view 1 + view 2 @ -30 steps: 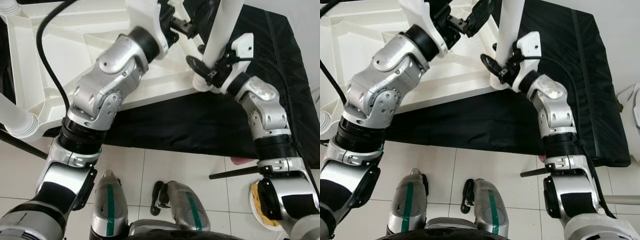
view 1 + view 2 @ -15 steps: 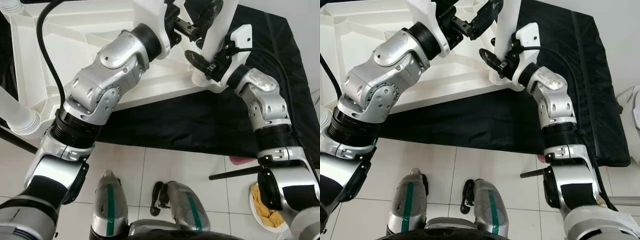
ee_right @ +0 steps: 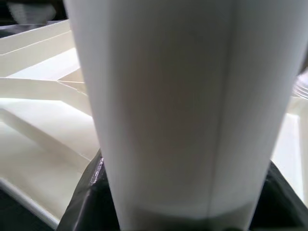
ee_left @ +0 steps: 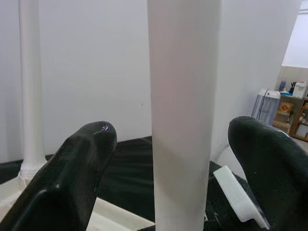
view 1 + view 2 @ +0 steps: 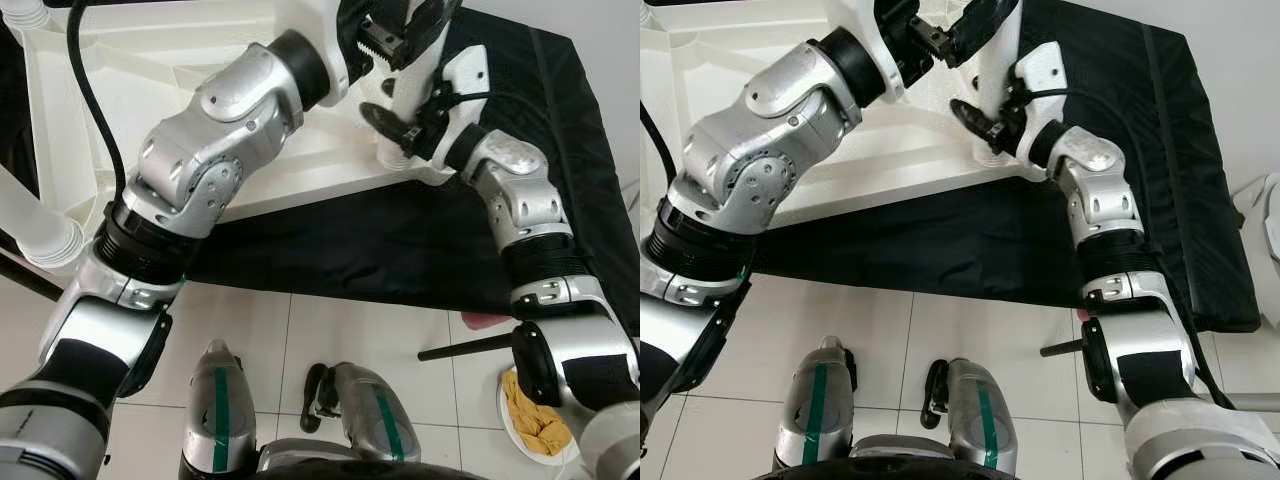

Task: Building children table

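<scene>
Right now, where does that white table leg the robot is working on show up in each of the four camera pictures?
Left eye view: the white table leg stands at the top, right of centre, behind the right pincer.
Right eye view: top centre.
Left wrist view: an upright column in the middle, between the left pincer's fingers.
Right wrist view: very close, across the frame.
Shared landmark: the black mat.

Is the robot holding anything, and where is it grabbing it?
Yes. The right tool grips the white table leg near its bottom end, by the tabletop. The left tool is open around the same leg higher up, not squeezing it.
</scene>
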You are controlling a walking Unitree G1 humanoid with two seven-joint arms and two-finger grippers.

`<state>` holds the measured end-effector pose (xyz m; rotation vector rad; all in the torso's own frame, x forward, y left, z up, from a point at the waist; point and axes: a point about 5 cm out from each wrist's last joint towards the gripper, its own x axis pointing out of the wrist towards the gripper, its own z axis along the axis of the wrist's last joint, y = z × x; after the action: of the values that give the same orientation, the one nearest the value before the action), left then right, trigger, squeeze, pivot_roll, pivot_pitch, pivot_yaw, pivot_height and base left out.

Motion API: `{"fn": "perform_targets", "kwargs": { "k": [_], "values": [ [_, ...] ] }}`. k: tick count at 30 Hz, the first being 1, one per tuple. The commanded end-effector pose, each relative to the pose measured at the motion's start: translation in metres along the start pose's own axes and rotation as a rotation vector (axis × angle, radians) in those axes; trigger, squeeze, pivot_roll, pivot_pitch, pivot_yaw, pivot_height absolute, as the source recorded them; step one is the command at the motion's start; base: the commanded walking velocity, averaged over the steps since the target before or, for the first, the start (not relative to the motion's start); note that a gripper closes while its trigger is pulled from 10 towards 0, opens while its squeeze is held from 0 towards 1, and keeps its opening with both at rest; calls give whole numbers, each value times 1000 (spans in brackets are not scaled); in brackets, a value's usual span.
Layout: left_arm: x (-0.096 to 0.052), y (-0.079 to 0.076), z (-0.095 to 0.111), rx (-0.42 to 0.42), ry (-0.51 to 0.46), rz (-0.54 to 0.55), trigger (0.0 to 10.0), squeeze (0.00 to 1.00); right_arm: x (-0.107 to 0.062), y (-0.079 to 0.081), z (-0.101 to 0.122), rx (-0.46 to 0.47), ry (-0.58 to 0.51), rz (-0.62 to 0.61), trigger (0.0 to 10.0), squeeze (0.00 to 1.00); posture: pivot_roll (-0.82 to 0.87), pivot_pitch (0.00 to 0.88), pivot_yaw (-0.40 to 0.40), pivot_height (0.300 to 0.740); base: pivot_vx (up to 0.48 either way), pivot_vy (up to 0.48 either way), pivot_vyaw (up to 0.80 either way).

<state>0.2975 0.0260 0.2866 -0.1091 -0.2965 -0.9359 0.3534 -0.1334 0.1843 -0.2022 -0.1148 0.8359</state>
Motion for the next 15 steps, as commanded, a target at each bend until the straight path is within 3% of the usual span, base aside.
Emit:
{"fn": "perform_targets", "kwargs": {
  "k": [1,11,15],
  "values": [
    [-3,-33,3,13,-7,-599,10000,0,2,2,2,-28,-3,37,10000,0,148,0,-131,740,0,0,0],
    [-3,-34,3,6,-8,-602,10000,0,3,4,2,-33,-4,56,10000,0,151,0,-128,740,0,0,0],
    [4,-35,6,-42,3,-612,10000,0,-2,17,-5,-81,21,173,10000,0,146,5,-116,740,0,0,0]
  ]
}}
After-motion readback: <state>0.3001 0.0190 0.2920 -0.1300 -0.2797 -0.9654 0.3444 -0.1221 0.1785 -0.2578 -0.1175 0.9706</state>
